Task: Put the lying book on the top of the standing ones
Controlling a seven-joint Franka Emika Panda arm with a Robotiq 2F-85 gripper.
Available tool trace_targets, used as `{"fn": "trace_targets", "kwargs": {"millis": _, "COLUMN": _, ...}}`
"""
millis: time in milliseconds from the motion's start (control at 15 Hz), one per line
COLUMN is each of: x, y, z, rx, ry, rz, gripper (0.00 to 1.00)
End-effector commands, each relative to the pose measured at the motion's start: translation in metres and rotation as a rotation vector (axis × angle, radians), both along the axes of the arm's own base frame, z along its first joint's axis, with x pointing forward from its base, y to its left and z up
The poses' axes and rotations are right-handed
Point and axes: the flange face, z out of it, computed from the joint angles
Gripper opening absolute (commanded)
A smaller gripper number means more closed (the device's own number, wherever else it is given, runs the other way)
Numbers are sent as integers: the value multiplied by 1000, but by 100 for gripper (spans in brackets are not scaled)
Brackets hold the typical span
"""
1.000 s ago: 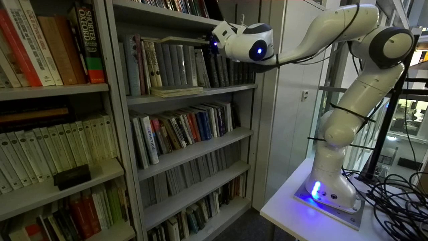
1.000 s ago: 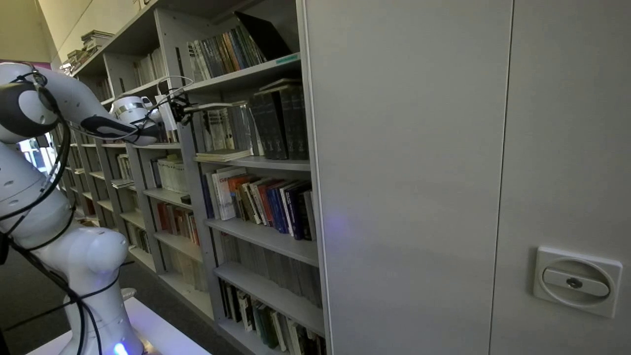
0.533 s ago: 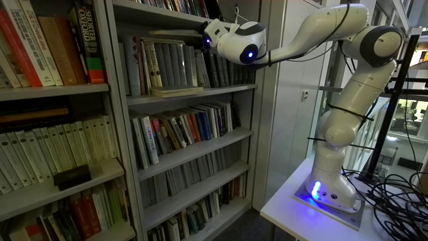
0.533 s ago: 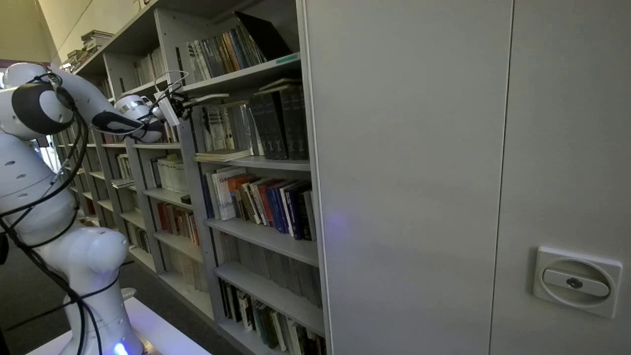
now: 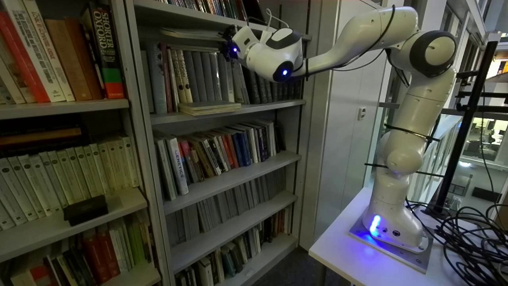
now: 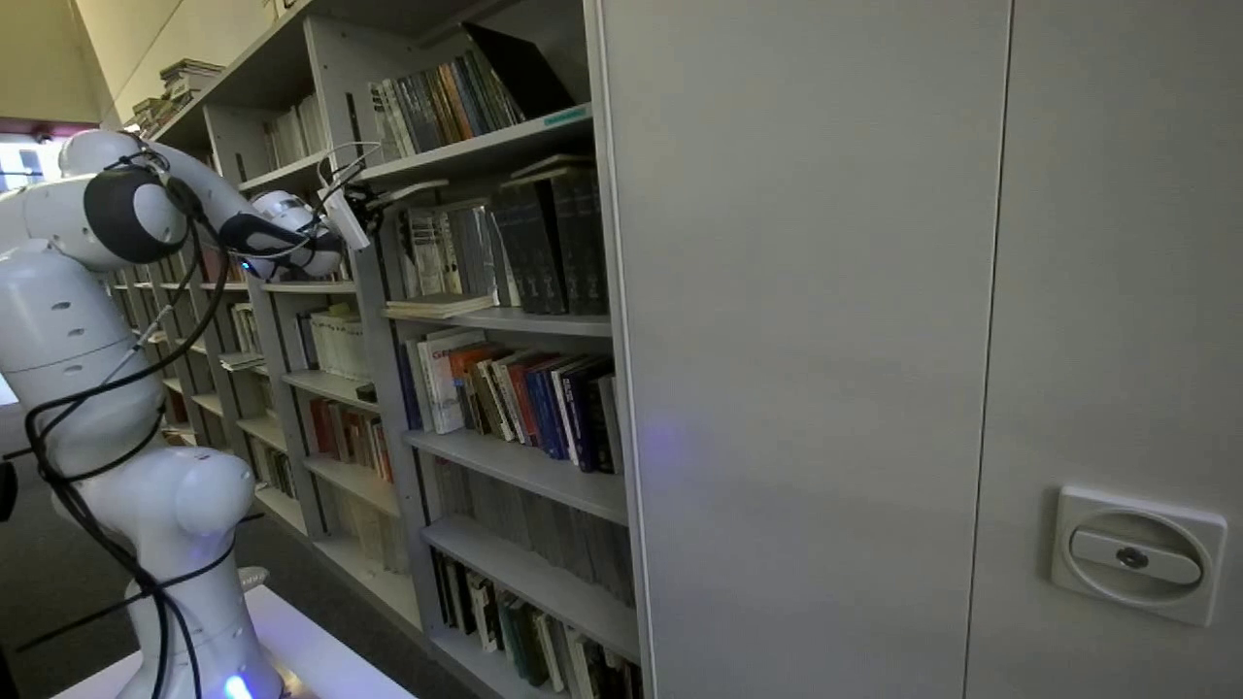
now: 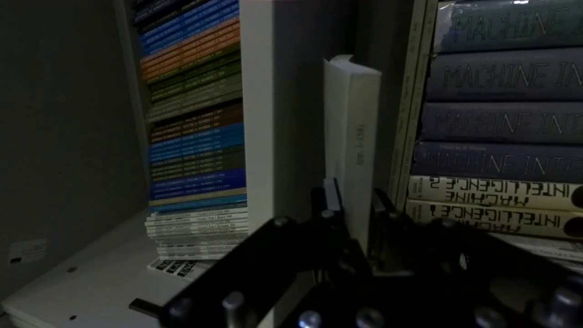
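Observation:
The lying book, pale and thin, is pinched between the fingers of my gripper (image 7: pixel 356 198). Its cream spine (image 7: pixel 362 118) rises out of the jaws in the wrist view. In an exterior view the held book (image 5: pixel 192 33) is nearly level, above the standing ones (image 5: pixel 204 75), with a visible gap beneath it. My gripper (image 5: pixel 227 39) is at its right end there. The book (image 6: pixel 416 191) tilts slightly up toward the shelf in an exterior view. Grey and cream spines of the standing ones (image 7: pixel 501 116) fill the right of the wrist view. The book's far end is partly in shadow.
The upper shelf board (image 5: pixel 198 14) runs closely above the held book; its pale edge (image 7: pixel 258 114) stands beside the book in the wrist view. A flat stack of thin books (image 5: pixel 210 108) lies before the standing row. Dark volumes (image 5: pixel 262 85) stand at its right.
My gripper has carried the book left along the shelf and somewhat upward, as an exterior view shows. The arm has followed. The grip looks the same, and the shelved books stay put.

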Motion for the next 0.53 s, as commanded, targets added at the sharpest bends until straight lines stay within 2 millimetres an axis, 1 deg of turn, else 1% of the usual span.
{"fn": "trace_targets", "kwargs": {"millis": 0, "x": 38, "y": -6, "z": 8, "rx": 48, "ry": -3, "rz": 8, "gripper": 4}}
{"fn": "trace_targets", "kwargs": {"millis": 267, "x": 70, "y": -12, "z": 3, "rx": 57, "ry": 12, "rz": -17, "gripper": 4}}
{"fn": "trace_targets", "kwargs": {"millis": 467, "x": 91, "y": -14, "z": 9, "rx": 59, "ry": 11, "rz": -35, "gripper": 4}}
